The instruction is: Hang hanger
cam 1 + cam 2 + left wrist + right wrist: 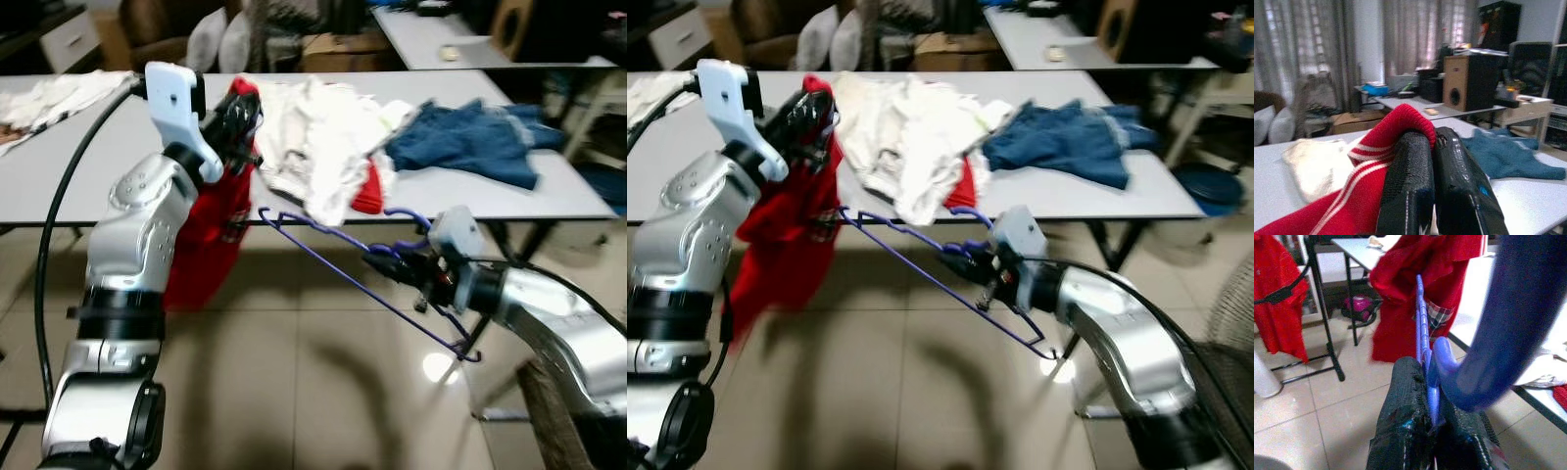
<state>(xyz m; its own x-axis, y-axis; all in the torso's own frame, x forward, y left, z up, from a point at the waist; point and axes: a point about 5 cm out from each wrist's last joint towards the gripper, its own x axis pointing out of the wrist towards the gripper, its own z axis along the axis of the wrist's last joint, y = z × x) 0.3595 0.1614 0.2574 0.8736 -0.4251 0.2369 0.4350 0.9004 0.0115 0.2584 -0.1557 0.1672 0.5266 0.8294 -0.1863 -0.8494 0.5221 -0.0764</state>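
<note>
The left tool (pixel 238 116) was raised before the near edge of the long white desk (pixel 59 166), and its two black fingers (pixel 1410 181) were pressed together on the collar of a red garment (pixel 211 235). White stripes were seen on that collar at the fingertips, and the rest of the garment hung down below the left tool toward the tiled floor (pixel 294 392).

The right tool (pixel 390 264) was held lower, in front of the desk, with its fingers clamped on the purple hanger (pixel 333 266) just beside the curved hook. From the right tool the hanger's thin frame reached out toward the red garment, its far tip close to the cloth; contact could not be judged.

Beyond both tools, a heap of white clothes (pixel 313 147) and a blue denim piece (pixel 470 142) lay on the desk. In the right wrist view a dark rack (pixel 1327 328) carrying another red garment was seen standing on the floor.
</note>
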